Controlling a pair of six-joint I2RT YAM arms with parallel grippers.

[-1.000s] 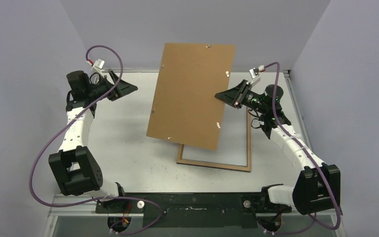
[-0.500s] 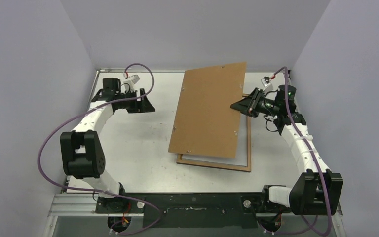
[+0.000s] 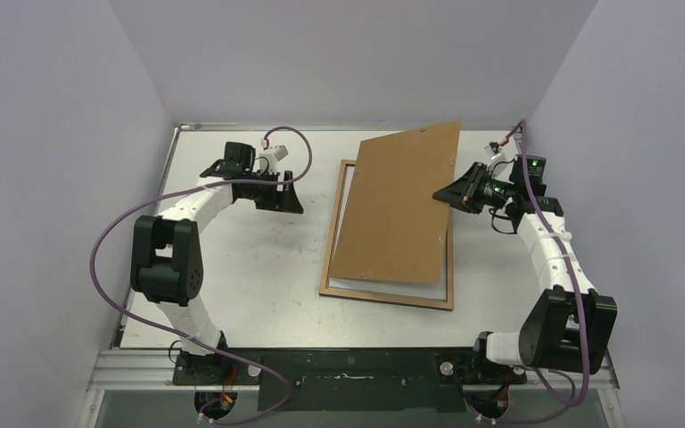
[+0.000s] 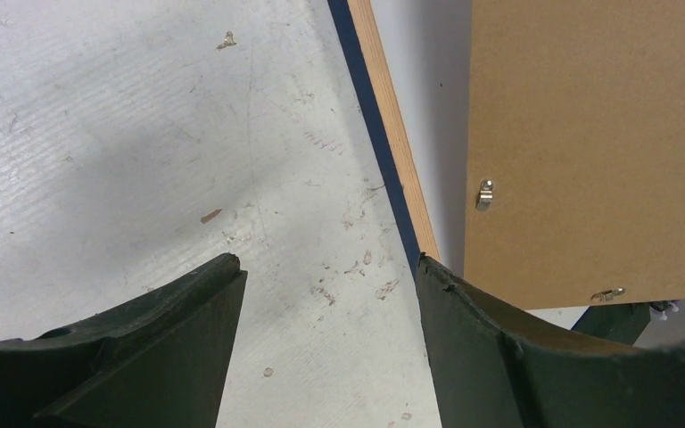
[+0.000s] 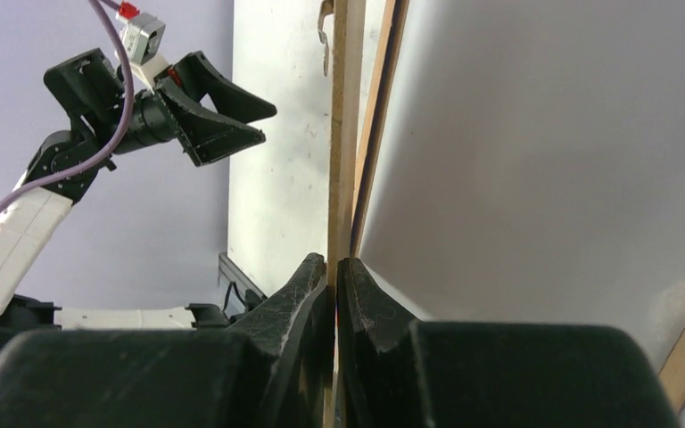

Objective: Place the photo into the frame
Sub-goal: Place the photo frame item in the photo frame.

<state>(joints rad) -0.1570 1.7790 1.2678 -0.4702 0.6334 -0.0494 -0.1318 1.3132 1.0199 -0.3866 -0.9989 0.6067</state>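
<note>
Right wrist view: black right gripper (image 5: 333, 267) clamped tight on the right edge of the flat brown hardboard backing board (image 5: 346, 134), seen edge-on. From top external: board held tilted over the thin-edged rectangular wooden frame (image 3: 450, 276), covering most of its opening, with its far right corner poking past the frame toward the desk's far right corner. Frame lying flat on the right half of the white desk (image 3: 232, 267), light wood side up, dark blue outer edge showing in the left wrist view. Small metal clips (image 4: 485, 193) along the board's rim. Black left gripper (image 4: 325, 267) spread wide, holding nothing, just beside the frame's left rail. Pale surface inside the frame; photo or not, cannot tell.
</note>
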